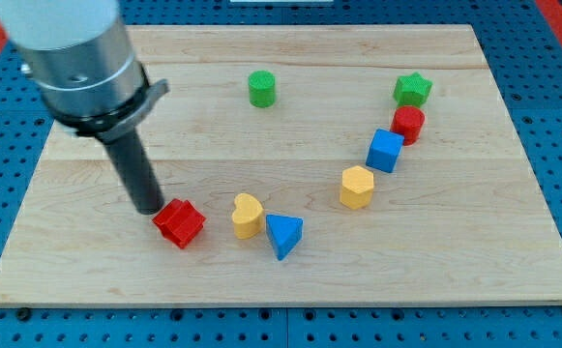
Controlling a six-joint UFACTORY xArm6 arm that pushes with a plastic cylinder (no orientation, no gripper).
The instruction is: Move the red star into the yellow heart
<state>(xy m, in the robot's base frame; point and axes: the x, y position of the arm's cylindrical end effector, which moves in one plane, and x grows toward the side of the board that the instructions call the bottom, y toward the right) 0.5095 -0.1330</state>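
Red star (pixel 180 223) lay just left of yellow heart (pixel 248 215); my tip (pixel 149 207), a bare rod holding nothing, touched star's far-left side, heart straight beyond.

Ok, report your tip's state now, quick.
My tip: a bare rod with no jaws, holding nothing, at the red star's left edge; the yellow heart lies just right of the star.

Bright, even overhead light; soft short shadows under blocks; sharp focus, no glare.
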